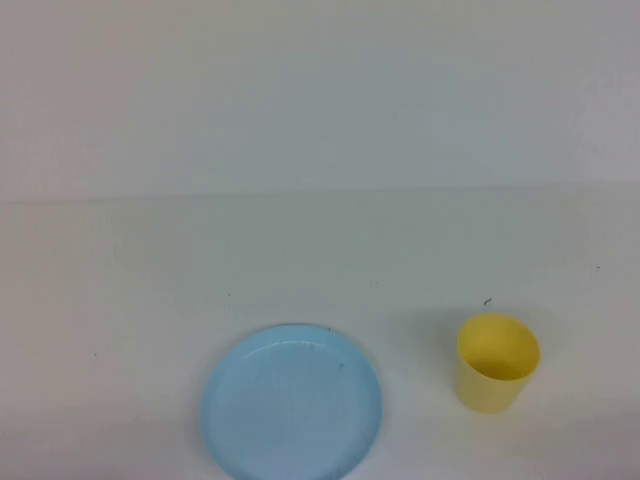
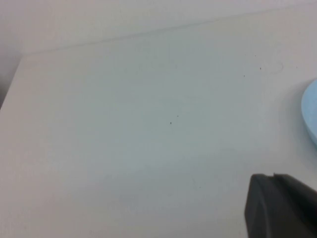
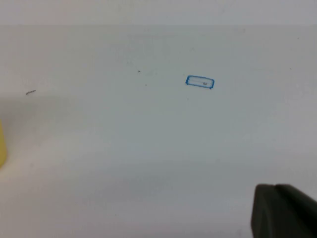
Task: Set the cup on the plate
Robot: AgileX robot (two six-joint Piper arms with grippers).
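The left hand [image 2: 280, 206] shows only in its own wrist view as a dark block at the frame's corner, hovering low over the bare white surface [image 1: 120, 300]; its fingers are closed and hold nothing; the high view shows neither arm. An edge of the plate [image 2: 311, 116] reaches into that same wrist view, apart from the hand.

In the high view the light blue plate [image 1: 291, 402] lies flat near the robot's edge of the surface, slightly left of centre; to its right, well clear of the rim, stands the yellow cup [image 1: 497, 362] (upright, mouth open to the ceiling, long axis vertical, tapering toward its base).

The right hand [image 3: 282, 210] likewise appears only as a dark corner block in its wrist view, fingers closed and empty, low over the surface; a sliver of the cup [image 3: 2, 144] sits at the opposite edge; a small blue-outlined label [image 3: 200, 82] lies on the surface farther off.
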